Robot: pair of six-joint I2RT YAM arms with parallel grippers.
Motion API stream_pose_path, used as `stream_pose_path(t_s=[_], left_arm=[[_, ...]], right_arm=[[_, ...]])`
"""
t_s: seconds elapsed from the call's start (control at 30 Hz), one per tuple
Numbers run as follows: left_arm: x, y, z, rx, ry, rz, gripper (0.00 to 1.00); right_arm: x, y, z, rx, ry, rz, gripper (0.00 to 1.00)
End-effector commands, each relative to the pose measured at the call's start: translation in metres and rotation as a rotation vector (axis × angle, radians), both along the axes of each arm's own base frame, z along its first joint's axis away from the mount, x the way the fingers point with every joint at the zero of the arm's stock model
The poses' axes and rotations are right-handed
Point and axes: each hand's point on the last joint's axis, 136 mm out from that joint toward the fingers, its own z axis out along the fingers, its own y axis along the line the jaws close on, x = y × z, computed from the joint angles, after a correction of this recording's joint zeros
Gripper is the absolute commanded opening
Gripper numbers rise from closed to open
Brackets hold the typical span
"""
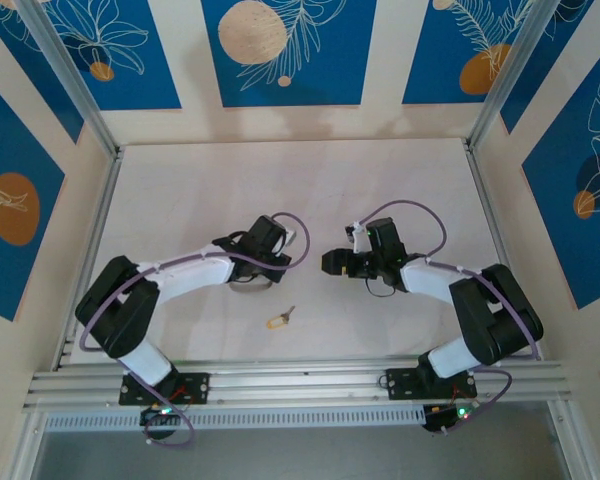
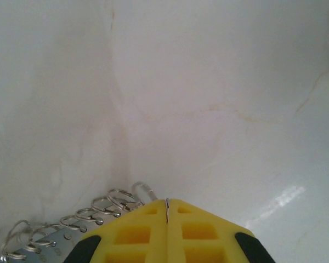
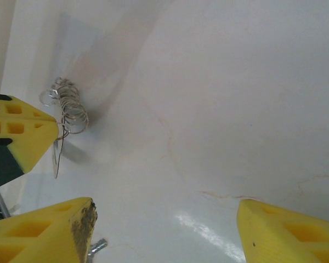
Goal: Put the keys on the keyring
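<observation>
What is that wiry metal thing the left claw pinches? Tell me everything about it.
The keyring is thin silvery metal wire, clamped edge-on between the shut left gripper's yellow fingers. A flat metal strip with a row of small loops juts from one side. Whether it also touches the pale table is unclear.

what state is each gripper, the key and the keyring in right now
left gripper: shut, pinching the thin wire of the keyring
right gripper: open, holding nothing
keyring: gripped by the left gripper, its flat strip of small rings trailing free
key: lying loose on the table, not on the keyring
</observation>
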Motion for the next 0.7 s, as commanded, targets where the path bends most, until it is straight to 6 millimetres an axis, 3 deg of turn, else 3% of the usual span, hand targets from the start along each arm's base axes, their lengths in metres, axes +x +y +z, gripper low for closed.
stream_pose_path(t_s=[0.0,0.3,0.5,0.67], left_arm=[[0.01,-0.018,0.053,-0.085,-0.11,-0.069,0.0],[0.027,-0.038,0.148,-0.351,-0.268,-0.184,0.0],[0.03,-0.048,0.213,-0.61,-0.344,-0.298,0.0],[0.035,-0.053,0.254,-0.787,-0.369,-0.379,0.0]], right_arm=[[0.009,0.007,0.034,0.065,-0.049,0.0,0.7],[0.024,0.009,0.118,0.185,-0.188,-0.036,0.69],[0.024,0.0,0.185,0.265,-0.327,-0.04,0.66],[0.023,-0.009,0.224,0.297,-0.421,-0.021,0.63]])
